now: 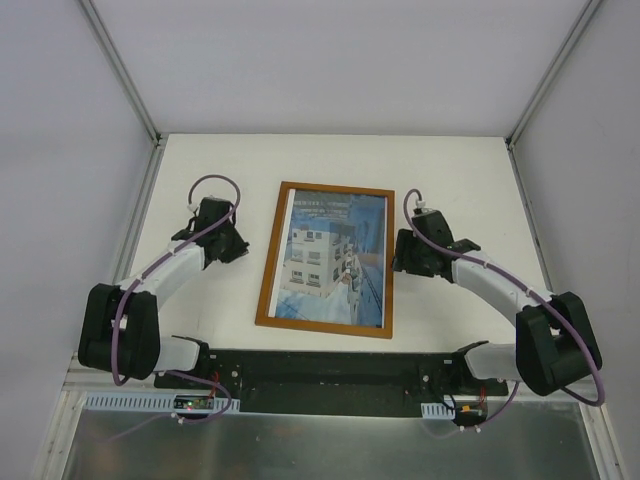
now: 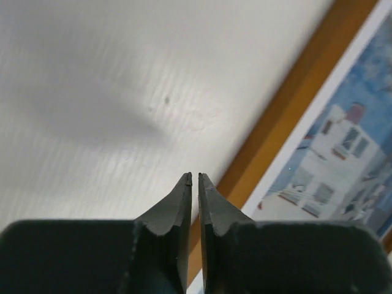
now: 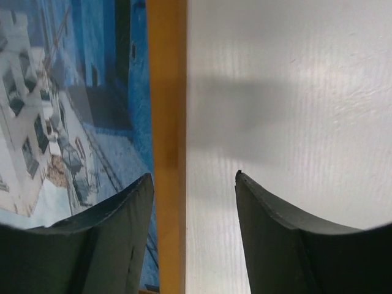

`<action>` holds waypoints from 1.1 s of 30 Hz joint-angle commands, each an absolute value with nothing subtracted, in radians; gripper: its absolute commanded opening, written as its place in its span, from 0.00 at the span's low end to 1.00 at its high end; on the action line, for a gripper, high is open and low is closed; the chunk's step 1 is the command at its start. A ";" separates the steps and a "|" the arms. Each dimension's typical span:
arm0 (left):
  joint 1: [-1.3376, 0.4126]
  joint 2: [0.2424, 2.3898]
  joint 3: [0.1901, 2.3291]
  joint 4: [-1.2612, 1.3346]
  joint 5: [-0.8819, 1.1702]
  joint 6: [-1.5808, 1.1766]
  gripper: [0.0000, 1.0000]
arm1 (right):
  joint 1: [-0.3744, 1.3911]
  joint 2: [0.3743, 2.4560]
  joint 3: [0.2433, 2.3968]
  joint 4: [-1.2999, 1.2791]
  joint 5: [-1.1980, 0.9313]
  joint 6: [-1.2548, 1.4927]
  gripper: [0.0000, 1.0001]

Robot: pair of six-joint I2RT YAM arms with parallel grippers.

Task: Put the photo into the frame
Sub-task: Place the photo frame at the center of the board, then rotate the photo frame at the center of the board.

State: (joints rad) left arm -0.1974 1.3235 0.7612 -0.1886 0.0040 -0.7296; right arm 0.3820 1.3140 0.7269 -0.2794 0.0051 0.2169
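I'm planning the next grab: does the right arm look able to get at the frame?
Probably yes: the right gripper hovers at the frame, jaws open astride its rail, nothing in between.

Frame (image 1: pixel 272 258) lies flat mid-picture in my top view: thin orange-brown rails, long sides running up-down, top end leaning slightly right. Photo (image 1: pixel 330 258) sits inside it, print side up, showing white buildings on blue with a thin white margin along its left edge.
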 commanded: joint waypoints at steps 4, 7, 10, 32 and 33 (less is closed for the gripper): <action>-0.270 1.298 0.655 -0.235 -0.113 -0.795 0.01 | 0.538 1.238 0.667 -0.321 0.173 0.278 0.50; -0.302 1.272 0.620 -0.233 -0.141 -0.821 0.00 | 0.537 1.252 0.669 -0.334 0.215 0.279 0.44; -0.316 1.264 0.609 -0.233 -0.159 -0.838 0.00 | 0.538 1.267 0.689 -0.334 0.210 0.281 0.38; -0.330 1.312 0.579 -0.225 -0.124 -0.883 0.00 | 0.338 1.649 1.026 -0.327 0.147 0.250 0.06; -0.339 1.290 0.559 -0.225 -0.130 -0.894 0.00 | 0.333 1.678 1.060 -0.333 0.144 0.250 0.06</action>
